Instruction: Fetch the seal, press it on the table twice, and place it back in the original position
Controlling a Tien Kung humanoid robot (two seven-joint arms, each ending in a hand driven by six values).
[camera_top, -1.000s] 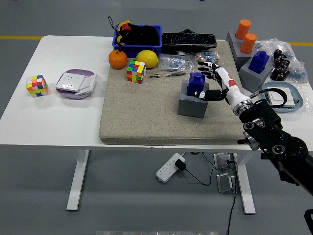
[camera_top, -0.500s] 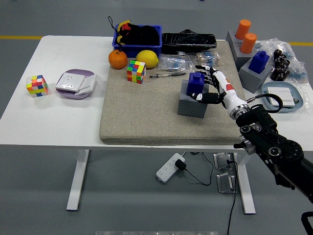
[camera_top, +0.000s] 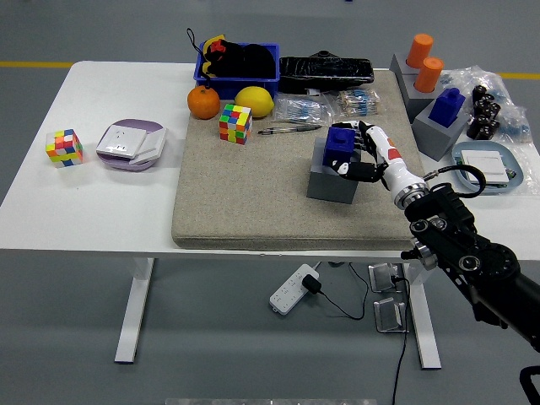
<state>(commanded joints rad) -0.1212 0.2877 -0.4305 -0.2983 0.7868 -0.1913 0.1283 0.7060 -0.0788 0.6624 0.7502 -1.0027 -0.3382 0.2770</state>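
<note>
The task is at its very start: the seal point(camera_top: 339, 145), a dark blue block with a knob on top, sits on its grey stand point(camera_top: 332, 180) on the beige mat point(camera_top: 253, 194) that covers the middle of the desk point(camera_top: 93, 202). It has not been lifted, so neither of the two presses has been made and the return to the stand lies ahead.

The right robot hand point(camera_top: 361, 153) is at the right side of the seal, its fingers point(camera_top: 349, 170) curled in around the blue block and touching or almost touching it. I judge this a grasp being closed, not a firm hold; whether the fingers bear on the seal cannot be told for sure from this view. The left arm is out of sight.

Around the stand there is bare mat to its left and in front of it, which looks like room enough for stamping. Behind the stand lie a pen point(camera_top: 288, 129) and some small packets point(camera_top: 297, 110), and to the left of those a colour cube point(camera_top: 235, 123), a lemon point(camera_top: 253, 101) and an orange point(camera_top: 203, 102). To the right of the stand, a second blue seal point(camera_top: 447, 105) sits on another grey stand.

What is left: secure the grip, lift, press twice, set the seal back.
</note>
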